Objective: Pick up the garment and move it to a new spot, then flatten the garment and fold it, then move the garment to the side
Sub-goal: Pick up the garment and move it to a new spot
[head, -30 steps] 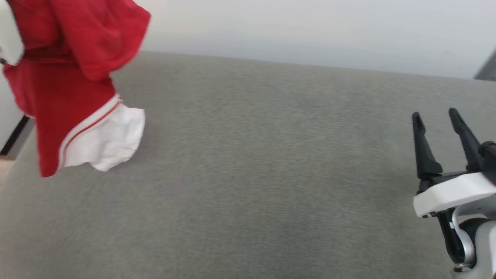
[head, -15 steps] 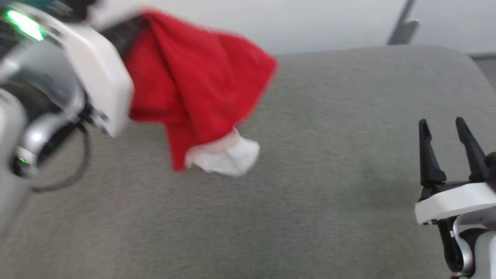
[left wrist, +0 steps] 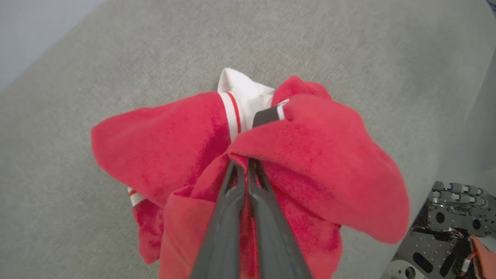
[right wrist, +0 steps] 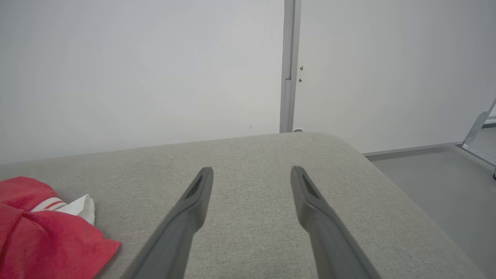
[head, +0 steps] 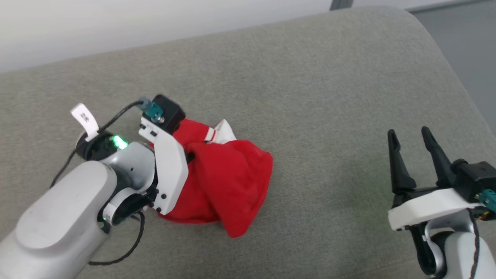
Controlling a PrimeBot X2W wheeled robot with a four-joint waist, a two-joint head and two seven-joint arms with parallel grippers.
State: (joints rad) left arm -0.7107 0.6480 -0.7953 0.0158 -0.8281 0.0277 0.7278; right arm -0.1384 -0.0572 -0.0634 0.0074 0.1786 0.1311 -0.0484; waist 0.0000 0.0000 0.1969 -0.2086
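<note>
Left wrist view: left gripper has its two dark fingers pinched tight together on a fold of the garment, tips buried in red cloth near the bundle's ctr. The garment sits bunched in a heap on the grey cushion, left of middle in head view, w/ a white sleeve and its striped trim poking out the far side. Step in hand looks like the set-down at the new spot, i.e. first part of the task nearly done; flatten + fold not yet begun. To do it well: let go only once the cloth's weight is on the cushion, and lift out along the fingers so no fold drags w/ them. Then re-grip at an edge or sleeve rather than mid-bundle, since a heap this crumpled prob needs two corners pulled apart to spread. There is bare cushion to the right for that. Pose: left forearm comes in from lower left in head view, wrist bent so the fingers point down and rightward into the heap. At lower right the right gripper hangs well apart from the garment, fingers spread wide w/ nothing btwn them, pointing up-view over bare cushion, well placed to take a second corner.
</note>
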